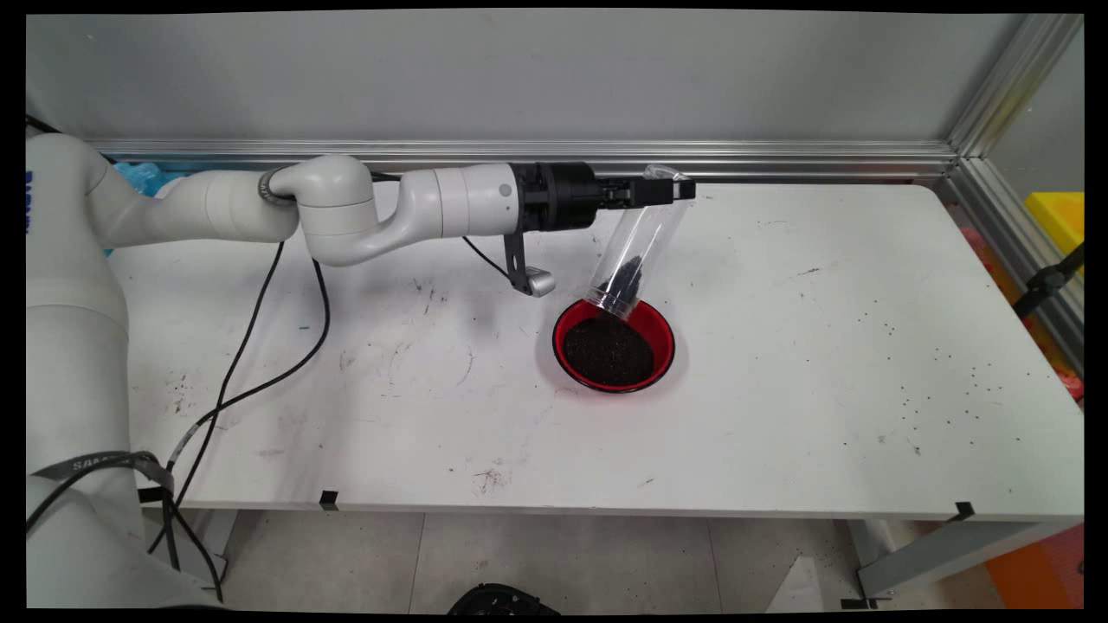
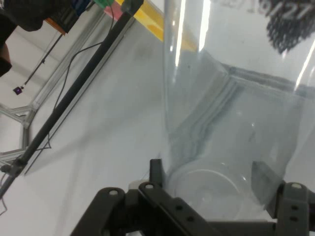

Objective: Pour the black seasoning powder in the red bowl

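The arm reaches in horizontally from the left of the main view, black cables (image 1: 260, 346) hanging beneath it to the white table (image 1: 822, 363). The gripper (image 1: 666, 190) is clamped on the closed base end of a clear plastic tube (image 1: 640, 247); the hand view shows the fingers (image 2: 162, 196) pressed against either side of the tube wall. The tube's long axis runs down and to the left from the gripper, tilted steeply, mouth lowest. Dark granules (image 1: 625, 275) are gathered near that mouth. The mouth sits directly over the far rim of a red bowl (image 1: 665, 333), which already holds a mound of the same dark material. Scattered specks lie on the table to the right.
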